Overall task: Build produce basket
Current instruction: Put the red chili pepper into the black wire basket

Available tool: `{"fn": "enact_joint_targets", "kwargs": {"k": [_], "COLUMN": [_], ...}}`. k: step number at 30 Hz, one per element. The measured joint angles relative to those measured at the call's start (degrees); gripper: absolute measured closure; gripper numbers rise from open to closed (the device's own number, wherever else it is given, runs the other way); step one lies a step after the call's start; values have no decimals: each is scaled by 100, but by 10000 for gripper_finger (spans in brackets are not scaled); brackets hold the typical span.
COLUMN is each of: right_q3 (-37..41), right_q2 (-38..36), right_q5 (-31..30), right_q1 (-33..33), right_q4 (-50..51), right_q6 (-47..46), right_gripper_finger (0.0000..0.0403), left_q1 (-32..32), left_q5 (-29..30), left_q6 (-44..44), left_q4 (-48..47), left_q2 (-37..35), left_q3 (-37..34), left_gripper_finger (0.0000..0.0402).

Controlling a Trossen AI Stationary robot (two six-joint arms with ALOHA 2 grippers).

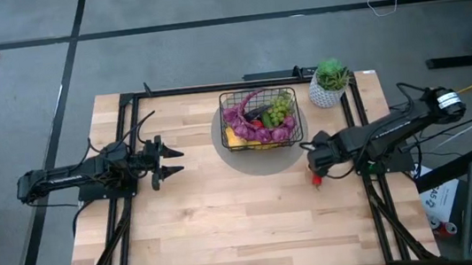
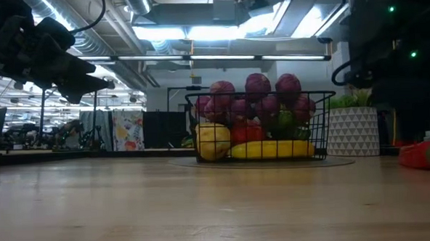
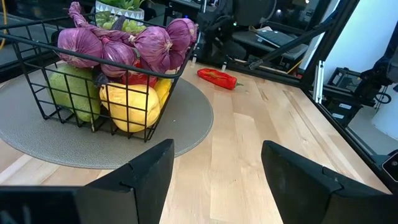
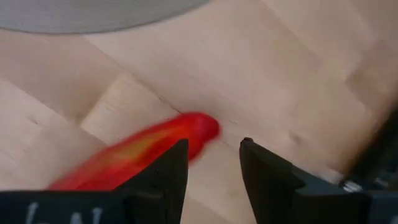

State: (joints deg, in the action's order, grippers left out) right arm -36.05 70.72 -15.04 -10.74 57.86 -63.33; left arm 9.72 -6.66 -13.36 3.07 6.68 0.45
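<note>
The black wire basket (image 1: 259, 119) stands on a grey round mat (image 1: 262, 163) at the table's far middle. It holds red onions, green grapes, a yellow banana and other produce (image 3: 118, 74). A red chili (image 4: 143, 155) lies on the wood to the right of the mat (image 1: 316, 179). My right gripper (image 4: 213, 168) hangs just above it, pointing steeply down and open. The chili's end shows beside one finger (image 4: 168, 177), with bare wood in the gap. My left gripper (image 3: 217, 168) waits open at the table's left (image 1: 172, 160), level and facing the basket.
A green plant in a white speckled pot (image 1: 330, 83) stands at the far right corner, behind the chili. Black frame rails (image 1: 371, 179) run along the table's left and right sides. Bare wood stretches across the near half (image 1: 247, 229).
</note>
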Motion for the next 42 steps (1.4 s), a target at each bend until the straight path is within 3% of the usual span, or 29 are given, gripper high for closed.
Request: {"fn": "enact_joint_targets", "kwargs": {"k": [6, 12, 15, 21, 25, 30, 37, 42], "right_q3": [439, 726, 712, 577, 577, 579, 577, 577], "right_q2": [-1, 9, 7, 0, 0, 0, 0, 2], "right_q5": [178, 1496, 2251, 2962, 3053, 2747, 2462, 2055], "right_q1": [1, -2, -2, -15, -296, -952, -1817, -2158], "right_q4": [-1449, -4277, -5132, -5124, -4520, -3828, -3854, -3577], "right_q6": [252, 2310, 3045, 2891, 2547, 1794, 1081, 1126], "right_gripper_finger": [258, 258, 258, 258, 258, 258, 258, 258], "left_q1": [-1, -1, 1, 0, 1, 0, -1, -1], "left_q5": [0, 0, 0, 0, 0, 0, 0, 0], "left_q6": [0, 0, 1, 1, 1, 1, 2, 1], "left_q4": [0, 0, 1, 0, 0, 0, 0, 0], "left_q2": [0, 0, 0, 0, 0, 0, 0, 0], "left_q3": [1, 2, 0, 2, 1, 2, 2, 2], "left_gripper_finger": [164, 164, 164, 164, 164, 164, 164, 164]}}
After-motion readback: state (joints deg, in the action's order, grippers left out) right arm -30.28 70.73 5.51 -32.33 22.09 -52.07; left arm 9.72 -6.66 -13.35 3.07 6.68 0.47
